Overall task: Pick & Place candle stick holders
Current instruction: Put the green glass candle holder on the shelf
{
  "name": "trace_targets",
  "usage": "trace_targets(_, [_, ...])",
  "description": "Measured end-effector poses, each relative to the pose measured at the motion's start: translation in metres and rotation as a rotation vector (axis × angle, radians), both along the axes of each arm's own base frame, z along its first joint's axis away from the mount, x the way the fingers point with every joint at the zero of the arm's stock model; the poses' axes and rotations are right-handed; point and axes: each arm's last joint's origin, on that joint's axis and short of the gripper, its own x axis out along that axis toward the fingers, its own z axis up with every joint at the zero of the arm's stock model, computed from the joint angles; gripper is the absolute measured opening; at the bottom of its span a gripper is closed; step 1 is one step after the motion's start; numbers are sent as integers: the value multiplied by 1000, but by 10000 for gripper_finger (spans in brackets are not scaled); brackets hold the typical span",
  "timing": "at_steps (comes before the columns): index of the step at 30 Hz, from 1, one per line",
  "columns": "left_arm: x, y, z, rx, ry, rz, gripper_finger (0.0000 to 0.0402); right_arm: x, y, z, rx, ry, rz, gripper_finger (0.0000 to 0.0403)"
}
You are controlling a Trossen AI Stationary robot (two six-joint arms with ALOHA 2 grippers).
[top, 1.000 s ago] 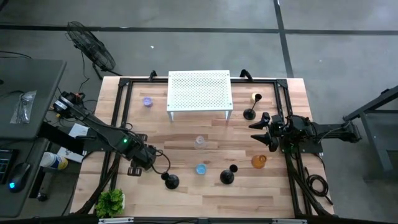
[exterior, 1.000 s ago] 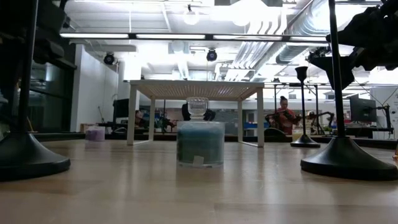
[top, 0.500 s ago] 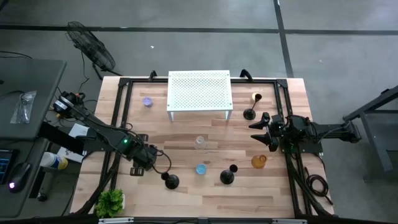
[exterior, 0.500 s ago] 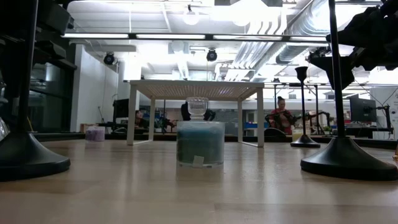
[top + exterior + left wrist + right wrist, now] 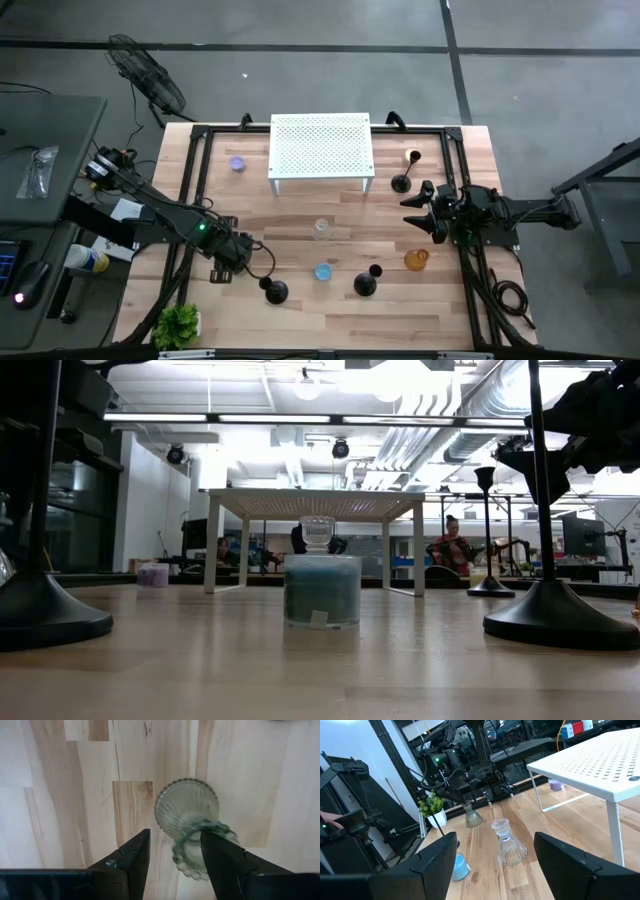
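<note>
Greenish ribbed glass cup (image 5: 192, 827) stands at the part-open dark fingers (image 5: 131, 857) of the left tool (image 5: 235, 252), upright on the pale wooden surface (image 5: 300, 215). That tool hangs over the surface's left front area, just beside a black flared-base candle stick holder (image 5: 274, 291). A second black holder (image 5: 366, 283) stands near the front centre, with a blue glass jar (image 5: 322, 271) between the two and a clear glass cup (image 5: 321, 229) behind it. A third black holder (image 5: 401, 182) stands beside the white perforated metal stand (image 5: 321, 146) at the back, and a purple glass cup (image 5: 237, 164) sits at the back left. The right tool (image 5: 428, 212) waits at the right side with its fingers spread and nothing between them, an amber glass cup (image 5: 416, 259) near it.
</note>
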Motion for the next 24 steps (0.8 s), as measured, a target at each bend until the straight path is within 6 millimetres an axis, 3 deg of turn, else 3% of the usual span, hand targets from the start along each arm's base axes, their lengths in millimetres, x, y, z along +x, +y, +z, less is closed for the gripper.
trace_targets(7, [-3,1,-6,-37,14,41,159,0,0,0,0,0,0,260])
trace_targets(19, [-5,2,-4,-42,17,35,36,0,0,0,0,0,0,260])
trace_targets(24, [-5,1,-4,-60,25,32,26,0,0,0,0,1,0,260])
